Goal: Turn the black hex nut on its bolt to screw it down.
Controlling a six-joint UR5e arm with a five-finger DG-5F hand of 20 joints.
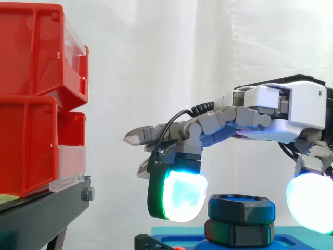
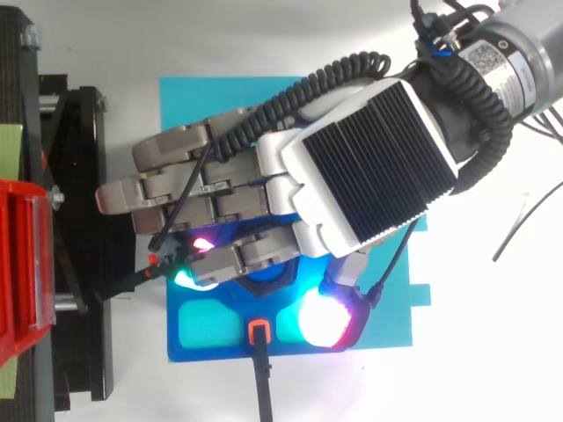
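The black hex nut (image 1: 241, 207) sits on its bolt above a second dark hex piece (image 1: 239, 233) on a blue base (image 1: 177, 242). My hand (image 1: 270, 112) hovers just over it, palm down. One finger bends down, its glowing pad (image 1: 179, 195) close beside the nut's left side. The thumb's glowing pad (image 1: 312, 200) hangs to the right, a clear gap away from the nut. The other fingers reach straight out to the left. From above, the hand (image 2: 352, 158) covers most of the nut (image 2: 264, 274), which peeks out between the two lit pads.
Red bins (image 1: 31, 62) are stacked on a black stand (image 1: 47, 213) to the left, a short way beyond the outstretched fingertips. The blue base (image 2: 202, 352) lies on a cyan plate (image 2: 396, 290). An orange-and-black connector (image 2: 259, 331) sits at the base's front edge.
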